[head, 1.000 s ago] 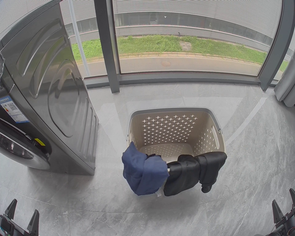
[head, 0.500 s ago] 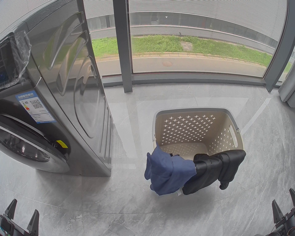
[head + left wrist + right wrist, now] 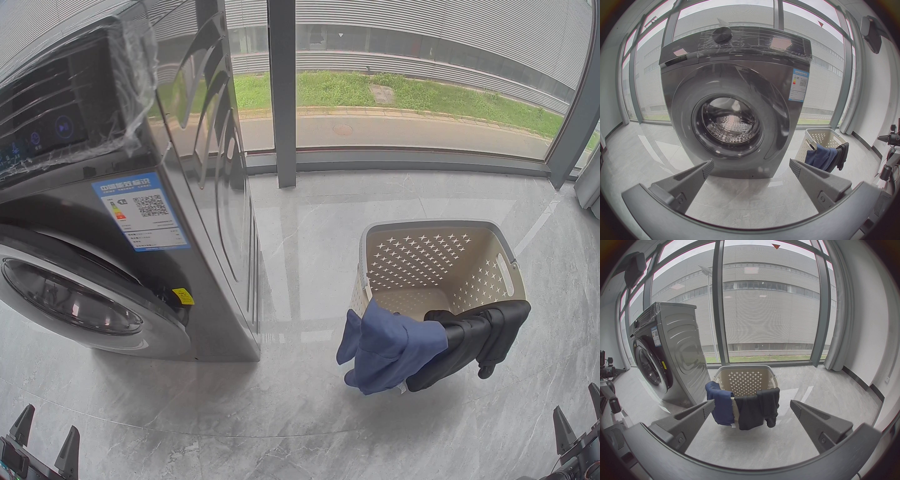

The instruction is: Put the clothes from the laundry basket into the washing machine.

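Head view: blue garment, black garment hang on the basket, none loaded; left hand, right hand gape empty.

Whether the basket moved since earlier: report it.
No. The basket and the window post slid right together in the head view: the camera moved.

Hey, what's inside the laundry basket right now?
Inside the beige perforated plastic laundry basket, only bare walls and floor show. A blue cloth garment and a black garment hang over its near rim, mostly outside, hiding the near inside wall.
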